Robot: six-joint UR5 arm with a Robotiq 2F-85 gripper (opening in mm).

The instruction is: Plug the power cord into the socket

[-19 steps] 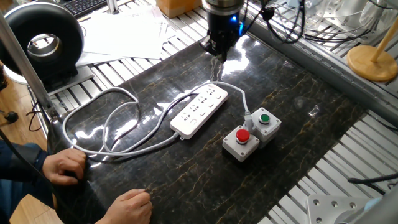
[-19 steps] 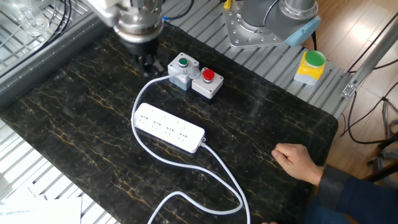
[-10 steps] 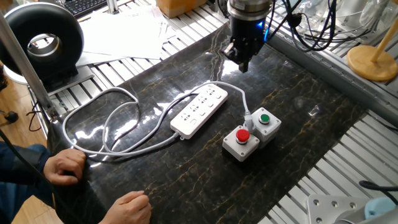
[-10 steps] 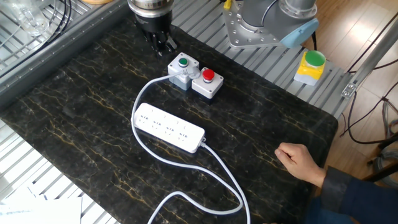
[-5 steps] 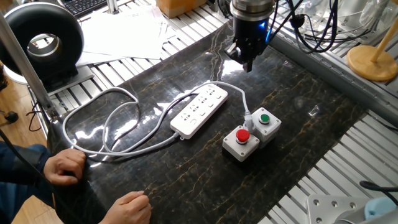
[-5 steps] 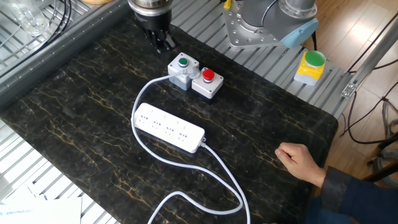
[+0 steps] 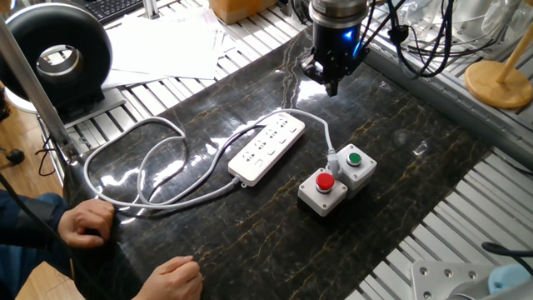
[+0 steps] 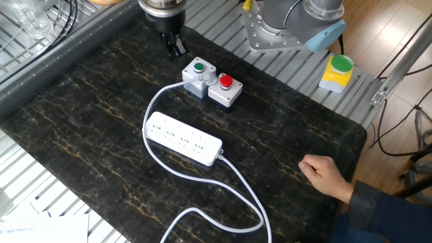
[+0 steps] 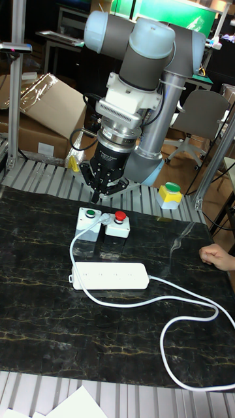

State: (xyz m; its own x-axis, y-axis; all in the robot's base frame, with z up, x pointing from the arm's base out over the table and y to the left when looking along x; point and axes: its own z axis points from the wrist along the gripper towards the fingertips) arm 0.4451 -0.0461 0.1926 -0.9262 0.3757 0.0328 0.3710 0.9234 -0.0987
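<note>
The white power strip (image 7: 268, 148) (image 8: 183, 138) (image 9: 109, 275) with its sockets lies flat on the dark mat. The pale power cord (image 7: 141, 167) (image 8: 243, 192) (image 9: 186, 304) runs from it in loose loops toward a person's hands. A shorter white stretch curves from the strip's other end to the green-button box (image 7: 354, 160) (image 8: 197, 71) (image 9: 88, 219); I can make out a plug there. My gripper (image 7: 331, 81) (image 8: 174, 47) (image 9: 98, 191) hangs above the mat behind the button boxes, apart from strip and cord. Its fingers look shut, with nothing between them.
A red-button box (image 7: 323, 187) (image 8: 225, 86) (image 9: 118, 223) stands beside the green one. A person's hands (image 7: 87, 223) (image 8: 325, 175) (image 9: 219, 255) rest at the mat's edge near the cord loops. A black ring light (image 7: 58, 54) and papers lie beyond the mat.
The gripper moved a few centimetres, staying behind the button boxes. In the last half second it only turned a little. Strip, cord and hands stayed put.
</note>
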